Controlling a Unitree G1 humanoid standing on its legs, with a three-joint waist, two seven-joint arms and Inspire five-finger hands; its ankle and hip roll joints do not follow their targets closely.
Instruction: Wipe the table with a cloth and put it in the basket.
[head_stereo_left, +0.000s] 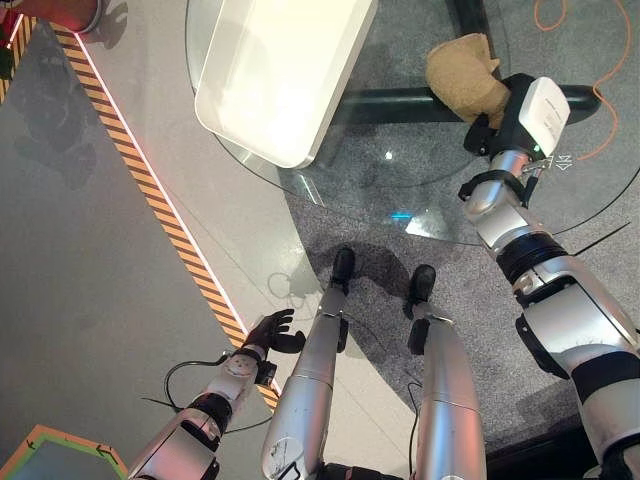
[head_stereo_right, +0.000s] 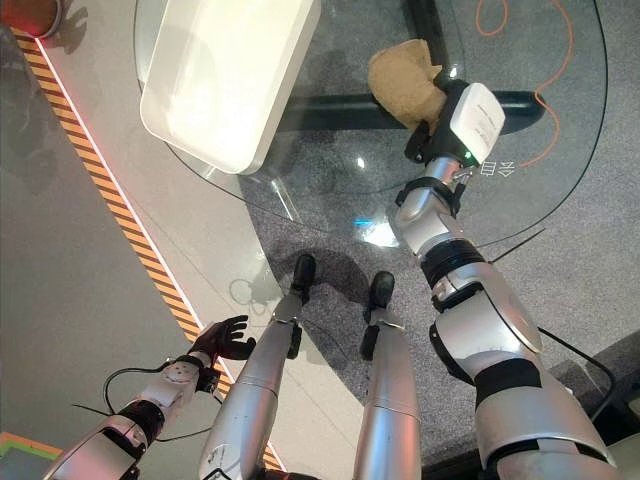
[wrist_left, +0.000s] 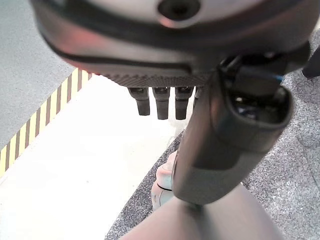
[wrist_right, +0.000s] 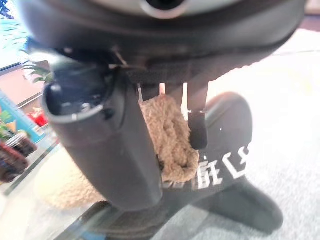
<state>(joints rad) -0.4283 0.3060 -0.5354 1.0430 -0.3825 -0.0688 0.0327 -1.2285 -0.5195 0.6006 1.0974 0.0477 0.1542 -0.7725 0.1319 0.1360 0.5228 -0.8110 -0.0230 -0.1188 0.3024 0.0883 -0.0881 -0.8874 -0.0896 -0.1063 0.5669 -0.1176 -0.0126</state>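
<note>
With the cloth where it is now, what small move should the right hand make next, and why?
Probably slide the tan fuzzy cloth across the round glass table. The right hand is curled on it, it rests on the glass, and the white rectangular basket holds nothing visible, so wiping seems to come before dropping it in.

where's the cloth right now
The cloth lies on the glass table, on the robot's right side, under the right hand, whose fingers curl round it. The white basket sits to its left.
</note>
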